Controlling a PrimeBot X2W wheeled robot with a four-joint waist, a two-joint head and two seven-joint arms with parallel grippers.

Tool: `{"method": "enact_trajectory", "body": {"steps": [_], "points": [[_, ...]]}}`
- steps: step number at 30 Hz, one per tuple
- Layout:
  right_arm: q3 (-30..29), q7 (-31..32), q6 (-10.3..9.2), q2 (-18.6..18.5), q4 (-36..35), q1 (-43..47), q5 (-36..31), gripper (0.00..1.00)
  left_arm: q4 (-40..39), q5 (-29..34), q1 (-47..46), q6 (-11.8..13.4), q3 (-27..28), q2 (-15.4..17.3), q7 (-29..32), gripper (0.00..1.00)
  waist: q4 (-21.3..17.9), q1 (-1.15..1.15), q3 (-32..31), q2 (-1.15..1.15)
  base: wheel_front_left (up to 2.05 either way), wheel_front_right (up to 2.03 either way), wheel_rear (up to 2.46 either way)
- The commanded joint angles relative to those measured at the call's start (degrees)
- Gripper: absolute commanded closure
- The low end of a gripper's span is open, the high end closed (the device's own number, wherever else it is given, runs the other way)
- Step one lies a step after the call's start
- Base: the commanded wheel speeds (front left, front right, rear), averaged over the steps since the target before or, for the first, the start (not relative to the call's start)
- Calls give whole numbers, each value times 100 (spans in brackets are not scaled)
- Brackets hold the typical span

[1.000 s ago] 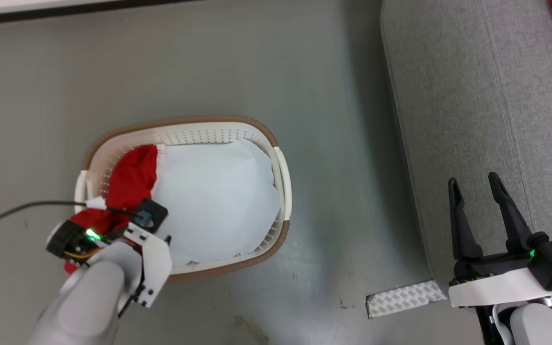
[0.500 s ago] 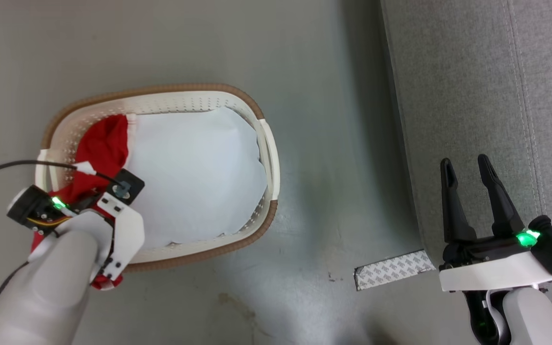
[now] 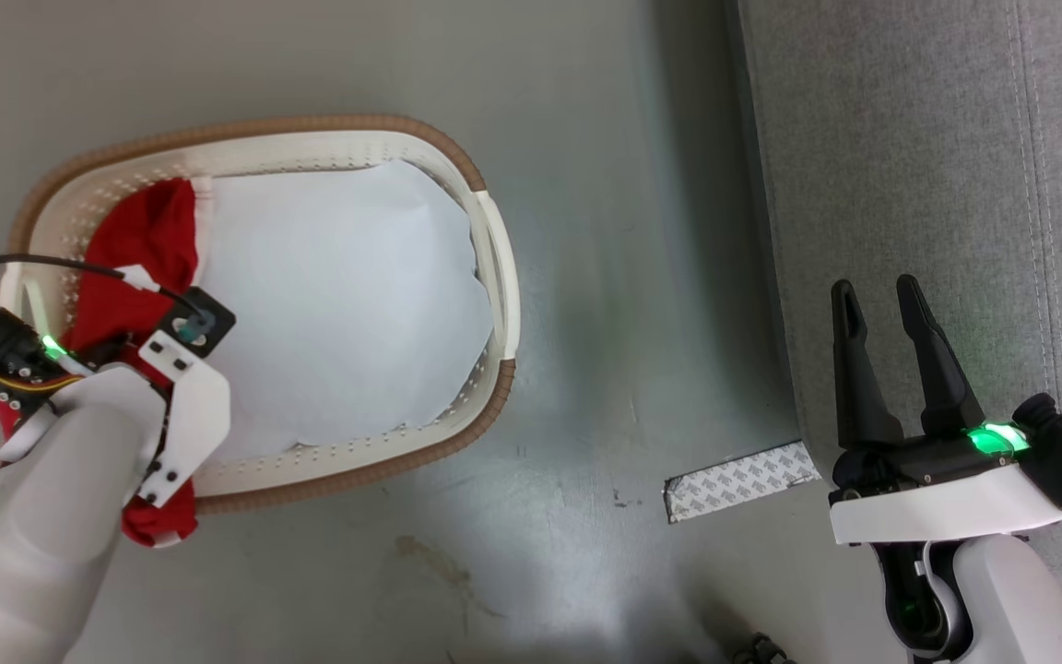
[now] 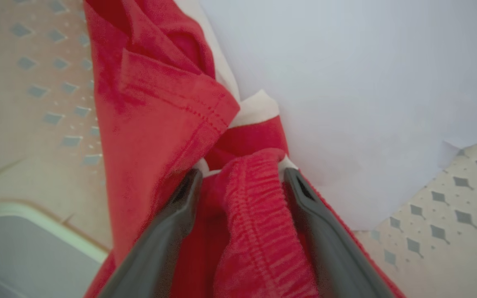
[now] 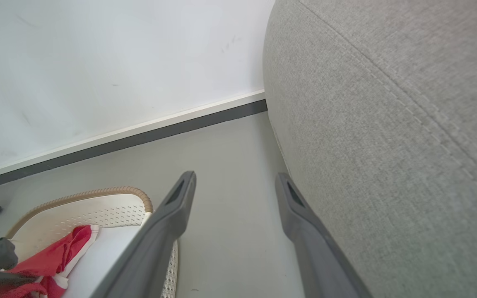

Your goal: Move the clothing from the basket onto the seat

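The red clothing (image 3: 139, 249) lies bunched at the left end of the oval cream basket (image 3: 457, 166), and part of it hangs over the near rim. In the left wrist view my left gripper (image 4: 238, 176) is down in the basket (image 4: 35, 91), jaws open, straddling a gathered red fold of the clothing (image 4: 155, 107). My right gripper (image 3: 877, 288) hovers open and empty over the front edge of the grey seat (image 3: 909, 138). The right wrist view looks past the right gripper (image 5: 235, 177) at the seat (image 5: 387, 103), the basket (image 5: 77, 194) and the clothing (image 5: 52, 258).
A plain white sheet (image 3: 347, 295) covers most of the basket's floor. A patterned strip of tape (image 3: 738, 480) lies on the grey floor by the seat's corner. A black cable (image 3: 33, 263) runs to my left wrist. A wall with a dark baseboard (image 5: 139, 136) stands behind the basket.
The head camera has shifted, so basket and seat sit higher and further left. My left gripper stays on the red clothing, and both grippers remain open.
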Motion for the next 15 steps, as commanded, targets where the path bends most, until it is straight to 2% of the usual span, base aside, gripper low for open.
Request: {"method": "enact_trajectory", "body": {"steps": [1,4,5,6,7,8,15], "points": [[20,-1,-15,-6,-35,-83,64,0,-24,27,-64,-23,-19,98,64,0,-39,-1,74,0,0,0,0],[52,-1,-15,-5,-37,-94,122,0,-85,12,-67,-28,-69,162,142,0,-59,-1,118,0,0,0,0],[55,-1,-15,-5,-37,-108,157,0,-111,10,-63,-31,-88,187,165,51,-70,-1,137,0,0,0,0],[59,-1,-15,-5,-36,-122,178,0,-142,-17,-54,-37,-105,204,204,66,-79,-1,151,0,0,0,0],[61,-1,-15,-5,-32,-135,204,0,-166,-40,-41,-42,-120,222,220,90,-87,-1,162,0,0,0,0],[59,-1,-15,-5,-23,-146,224,0,-196,-53,-27,-46,-133,240,246,100,-93,-1,167,0,0,0,0],[-107,-1,-15,-5,121,-91,201,0,-396,-371,185,-27,-60,91,250,100,-8,-1,-100,0,0,0,0]]}}
